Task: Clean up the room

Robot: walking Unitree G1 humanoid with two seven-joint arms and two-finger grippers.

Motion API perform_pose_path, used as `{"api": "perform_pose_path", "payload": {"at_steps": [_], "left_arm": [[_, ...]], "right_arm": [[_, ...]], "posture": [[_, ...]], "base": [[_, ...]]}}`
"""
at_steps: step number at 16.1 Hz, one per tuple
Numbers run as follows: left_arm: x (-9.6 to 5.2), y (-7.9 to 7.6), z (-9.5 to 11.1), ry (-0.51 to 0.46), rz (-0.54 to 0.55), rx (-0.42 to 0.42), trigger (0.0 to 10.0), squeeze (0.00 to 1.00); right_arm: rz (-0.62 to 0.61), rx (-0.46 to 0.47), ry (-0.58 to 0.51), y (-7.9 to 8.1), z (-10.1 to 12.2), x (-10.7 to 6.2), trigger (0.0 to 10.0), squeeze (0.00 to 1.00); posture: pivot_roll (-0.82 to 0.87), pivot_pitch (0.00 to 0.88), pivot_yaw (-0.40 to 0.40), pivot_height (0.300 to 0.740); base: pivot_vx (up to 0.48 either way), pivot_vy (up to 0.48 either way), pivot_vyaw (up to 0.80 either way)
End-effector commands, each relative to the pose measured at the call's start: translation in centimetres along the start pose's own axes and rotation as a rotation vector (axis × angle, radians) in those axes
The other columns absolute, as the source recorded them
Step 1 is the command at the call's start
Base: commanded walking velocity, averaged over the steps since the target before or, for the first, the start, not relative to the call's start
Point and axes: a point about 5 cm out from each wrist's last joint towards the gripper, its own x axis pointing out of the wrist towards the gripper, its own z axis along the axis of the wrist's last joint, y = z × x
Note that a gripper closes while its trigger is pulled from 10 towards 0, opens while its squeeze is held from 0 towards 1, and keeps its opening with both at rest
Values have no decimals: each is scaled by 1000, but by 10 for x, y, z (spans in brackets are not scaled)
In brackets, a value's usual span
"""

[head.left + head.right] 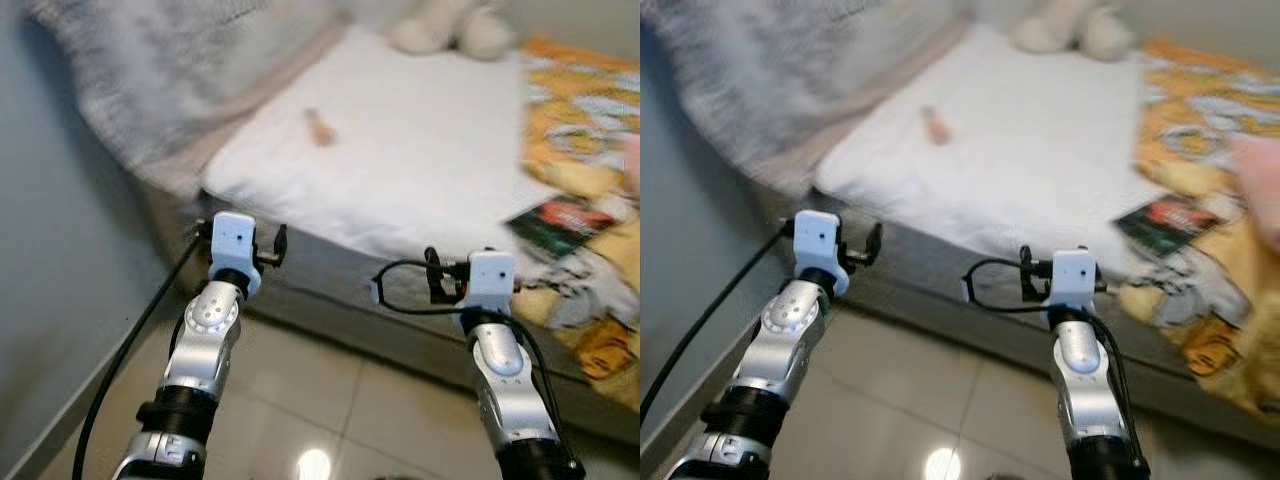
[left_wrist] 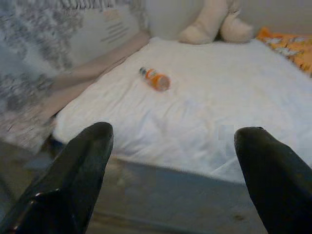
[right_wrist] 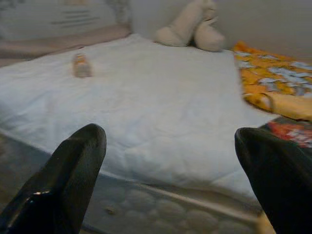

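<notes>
A small orange bottle [image 1: 320, 128] lies on its side on the bed's white sheet [image 1: 420, 150], seen closer in the left wrist view [image 2: 156, 79]. A cream plush toy [image 1: 450, 25] sits at the bed's far end. A dark book [image 1: 560, 222] rests at the near right edge, on an orange patterned blanket [image 1: 580, 110]. Both silver arms are raised before the bed's near side. My left gripper [image 2: 173, 134] is open and empty, facing the bottle from a distance. My right gripper [image 3: 170, 134] is open and empty too, pointing at the sheet.
A white cover with a grey floral print [image 1: 150, 70] is heaped along the bed's left side. A pale wall [image 1: 50, 250] stands close on the left. The grey mattress side [image 1: 340, 270] runs across ahead, with glossy tiled floor [image 1: 330, 400] below the arms.
</notes>
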Motion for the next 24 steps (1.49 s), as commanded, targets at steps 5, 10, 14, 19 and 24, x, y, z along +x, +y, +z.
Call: {"api": "perform_pose_path", "payload": {"at_steps": [5, 10, 14, 19, 24], "left_arm": [[5, 8, 8, -29, 54, -26, 10000, 0], [5, 10, 6, -19, 72, -33, 10000, 0], [7, 13, 5, -13, 80, -37, 10000, 0], [9, 11, 3, -3, 70, -60, 10000, 0], [-19, -1, -23, 74, -49, -41, 10000, 0]], "right_arm": [[8, -8, -3, 1, 2, 2, 10000, 0], [22, -3, 5, 3, 1, 4, 10000, 0], [30, -7, 8, 4, 1, 5, 10000, 0], [35, -12, 3, 5, 2, 6, 10000, 0], [56, -59, 11, -3, 0, -4, 10000, 0]], "posture": [[5, 0, 18, 740], [12, 0, 14, 740], [11, 0, 14, 740], [6, 0, 18, 740], [-9, 0, 11, 740]], "base": [[465, 0, 0], [446, 0, 0], [439, 0, 0], [379, 294, 0], [378, 295, 0]]}}
